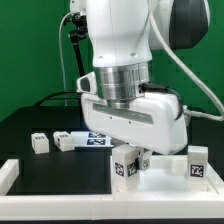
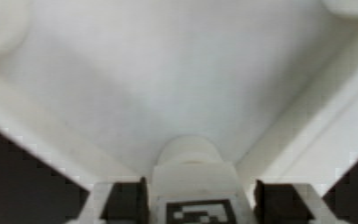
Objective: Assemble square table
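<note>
My gripper (image 1: 129, 160) is shut on a short white table leg (image 1: 124, 166) with a black-and-white tag and holds it upright at the front of the black table. In the wrist view the leg (image 2: 199, 175) sits between my two dark fingers (image 2: 130, 203), over the white square panel (image 2: 176, 80), which fills most of that view. In the exterior view a part of the panel (image 1: 165, 166) shows beside the gripper. I cannot tell whether the leg touches the panel.
Another leg (image 1: 197, 163) stands at the exterior view's right. Two more legs (image 1: 38, 143) (image 1: 68, 140) lie at the left, next to the marker board (image 1: 97, 140). A long white bar (image 1: 60, 192) edges the front of the table.
</note>
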`<state>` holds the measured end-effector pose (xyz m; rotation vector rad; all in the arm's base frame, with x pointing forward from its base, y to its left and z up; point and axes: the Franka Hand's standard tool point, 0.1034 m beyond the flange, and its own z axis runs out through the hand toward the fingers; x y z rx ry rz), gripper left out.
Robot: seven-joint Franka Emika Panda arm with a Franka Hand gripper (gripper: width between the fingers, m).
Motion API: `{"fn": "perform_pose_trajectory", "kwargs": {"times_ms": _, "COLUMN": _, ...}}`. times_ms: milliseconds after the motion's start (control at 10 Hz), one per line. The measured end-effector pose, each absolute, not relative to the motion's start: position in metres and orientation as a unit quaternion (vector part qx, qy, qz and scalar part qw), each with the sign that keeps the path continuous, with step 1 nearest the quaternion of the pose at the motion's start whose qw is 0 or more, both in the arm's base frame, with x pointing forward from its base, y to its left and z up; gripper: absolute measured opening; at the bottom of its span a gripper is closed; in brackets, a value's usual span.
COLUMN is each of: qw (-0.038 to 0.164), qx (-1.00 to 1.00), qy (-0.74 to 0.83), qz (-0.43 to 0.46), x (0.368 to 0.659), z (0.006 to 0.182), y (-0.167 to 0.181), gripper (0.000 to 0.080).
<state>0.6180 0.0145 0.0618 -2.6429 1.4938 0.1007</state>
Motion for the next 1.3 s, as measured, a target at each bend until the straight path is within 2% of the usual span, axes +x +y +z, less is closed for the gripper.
{"fn": "perform_pose_trajectory", "kwargs": {"times_ms": 100, "qw": 0.066, "qx": -0.819, "qy": 0.569, "qz": 0.038, "x": 0.619, "z": 0.060, "y": 0.020, "gripper": 0.0288}}
{"fn": "perform_pose_trajectory", "kwargs": {"times_ms": 200, "qw": 0.069, "qx": -0.782, "qy": 0.618, "qz": 0.043, "x": 0.621, "z": 0.059, "y": 0.024, "gripper": 0.0288}}
{"fn": "perform_pose_trajectory", "kwargs": {"times_ms": 300, "qw": 0.063, "qx": -0.730, "qy": 0.679, "qz": 0.043, "x": 0.625, "z": 0.058, "y": 0.026, "gripper": 0.0288}}
{"fn": "perform_pose_trajectory", "kwargs": {"times_ms": 500, "qw": 0.062, "qx": -0.722, "qy": 0.688, "qz": 0.041, "x": 0.625, "z": 0.058, "y": 0.025, "gripper": 0.0288}}
{"fn": "perform_pose_trajectory", "kwargs": {"times_ms": 700, "qw": 0.062, "qx": -0.733, "qy": 0.676, "qz": 0.041, "x": 0.625, "z": 0.058, "y": 0.025, "gripper": 0.0537}}
{"fn": "perform_pose_trajectory", "kwargs": {"times_ms": 800, "qw": 0.065, "qx": -0.789, "qy": 0.610, "qz": 0.034, "x": 0.620, "z": 0.060, "y": 0.021, "gripper": 0.0537}}
{"fn": "perform_pose_trajectory", "kwargs": {"times_ms": 900, "qw": 0.069, "qx": -0.842, "qy": 0.535, "qz": 0.017, "x": 0.614, "z": 0.064, "y": 0.016, "gripper": 0.0631}}
{"fn": "perform_pose_trajectory", "kwargs": {"times_ms": 1000, "qw": 0.065, "qx": -0.890, "qy": 0.450, "qz": 0.001, "x": 0.610, "z": 0.066, "y": 0.014, "gripper": 0.0644}}
{"fn": "perform_pose_trajectory", "kwargs": {"times_ms": 1200, "qw": 0.065, "qx": -0.910, "qy": 0.410, "qz": -0.001, "x": 0.610, "z": 0.064, "y": 0.013, "gripper": 0.0648}}
{"fn": "perform_pose_trajectory", "kwargs": {"times_ms": 1300, "qw": 0.060, "qx": -0.942, "qy": 0.331, "qz": -0.006, "x": 0.610, "z": 0.064, "y": 0.012, "gripper": 0.0649}}
